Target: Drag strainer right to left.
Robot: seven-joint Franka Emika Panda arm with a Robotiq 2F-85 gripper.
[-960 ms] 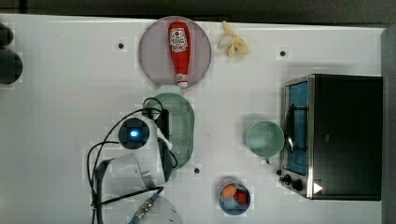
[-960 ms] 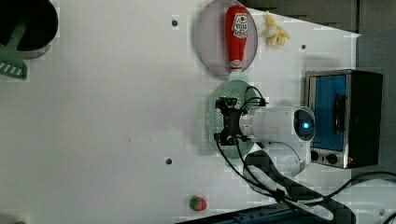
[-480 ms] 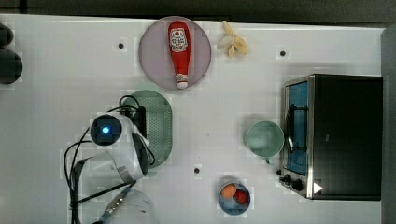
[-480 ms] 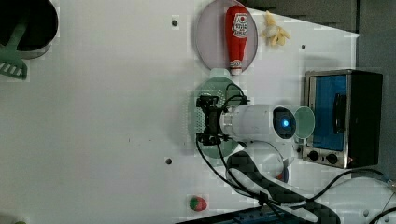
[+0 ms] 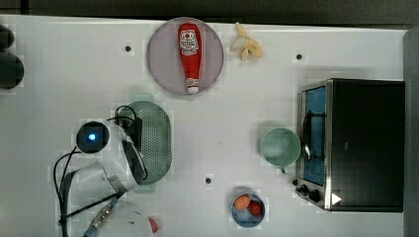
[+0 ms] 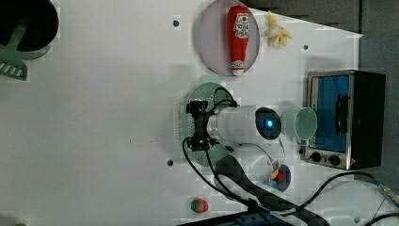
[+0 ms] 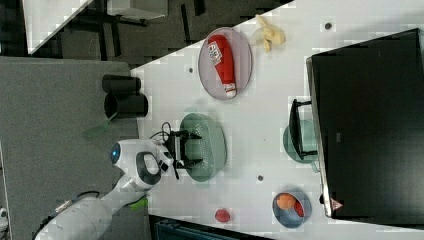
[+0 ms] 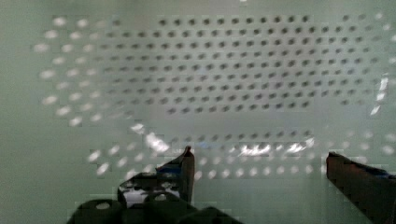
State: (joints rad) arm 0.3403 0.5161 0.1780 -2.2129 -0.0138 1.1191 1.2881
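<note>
On the white table [image 5: 296, 207], below the plate [image 5: 163, 69] with the ketchup bottle [image 5: 189, 49] in the top view, I keep the gripper [image 8: 259, 170] pressed inside the strainer [image 5: 158, 138], fingers [image 8: 184, 165] spread apart and clamping nothing. Over the last second the strainer has slid toward the top view's left, away from the cup [image 5: 279, 146]. I judge the drag well under way.
</note>
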